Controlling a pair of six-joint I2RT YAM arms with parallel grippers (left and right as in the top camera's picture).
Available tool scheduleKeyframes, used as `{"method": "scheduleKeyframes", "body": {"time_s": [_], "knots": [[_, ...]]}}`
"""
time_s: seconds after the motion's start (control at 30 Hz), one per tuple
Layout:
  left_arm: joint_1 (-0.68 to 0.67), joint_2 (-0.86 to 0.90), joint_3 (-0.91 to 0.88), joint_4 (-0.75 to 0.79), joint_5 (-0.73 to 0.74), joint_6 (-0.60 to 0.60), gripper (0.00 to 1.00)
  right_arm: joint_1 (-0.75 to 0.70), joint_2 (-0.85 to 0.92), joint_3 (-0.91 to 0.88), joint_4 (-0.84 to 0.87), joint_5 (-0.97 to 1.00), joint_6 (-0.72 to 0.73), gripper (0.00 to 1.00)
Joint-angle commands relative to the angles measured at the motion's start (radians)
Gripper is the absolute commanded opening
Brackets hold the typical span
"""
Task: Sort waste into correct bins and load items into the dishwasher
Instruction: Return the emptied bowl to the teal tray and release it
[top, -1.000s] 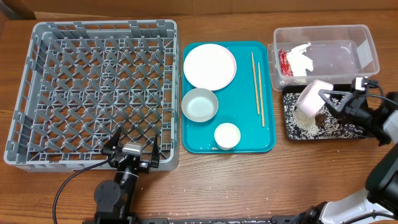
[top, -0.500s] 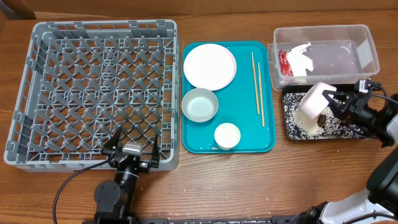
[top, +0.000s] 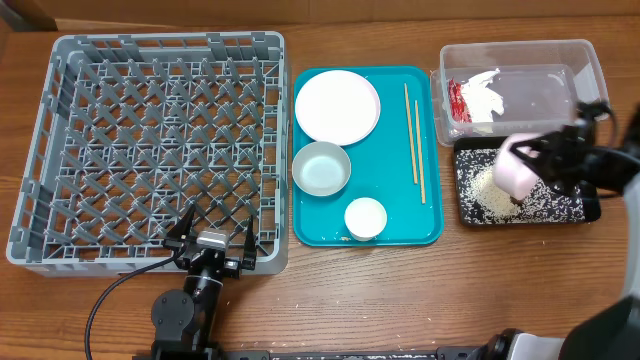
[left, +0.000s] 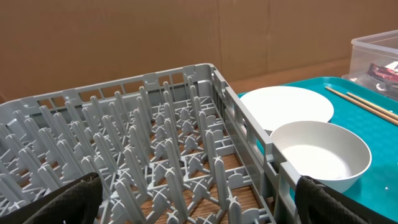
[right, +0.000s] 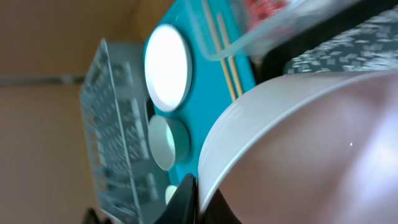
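My right gripper (top: 545, 160) is shut on the rim of a white bowl (top: 518, 166) and holds it tilted over the black tray (top: 590, 212), which is strewn with white rice grains (top: 490, 200). The bowl fills the lower right of the right wrist view (right: 311, 155). The clear tub (top: 590, 75) behind holds the red-and-silver wrapper (top: 458, 100) and white paper (top: 483, 95). The teal tray (top: 435, 210) carries a white plate (top: 337, 106), a bowl (top: 321, 168), a small cup (top: 365, 217) and chopsticks (top: 415, 135). My left gripper (top: 211, 243) is open at the grey dish rack's (top: 60, 100) front edge.
The wooden table runs along the front, below the rack and trays. A cardboard wall stands behind the rack in the left wrist view (left: 124, 37). The brown food lump is hidden under the held bowl.
My right gripper has turned and shifted right with the bowl over the black tray, now covering the brown lump. The left arm has not moved.
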Motion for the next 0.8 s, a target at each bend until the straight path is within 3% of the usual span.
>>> {"method": "scheduleKeyframes", "body": {"time_s": [0.0,0.17,0.33,0.57,0.77], "knots": [[0.0,-0.01,-0.004,-0.003,0.0,0.015,1.0,0.216,-0.04,0.084,-0.005,0.315,0.069,0.04],[0.0,-0.01,-0.004,-0.003,0.0,0.015,1.0,0.649,0.006,0.093,0.142,0.637,0.2,0.04],[0.0,-0.01,-0.004,-0.003,0.0,0.015,1.0,0.855,0.145,0.093,0.277,0.761,0.202,0.04],[0.0,-0.01,-0.004,-0.003,0.0,0.015,1.0,0.929,0.366,0.093,0.381,0.802,0.211,0.04],[0.0,-0.01,-0.004,-0.003,0.0,0.015,1.0,0.931,0.442,0.093,0.384,0.798,0.21,0.06]]}}
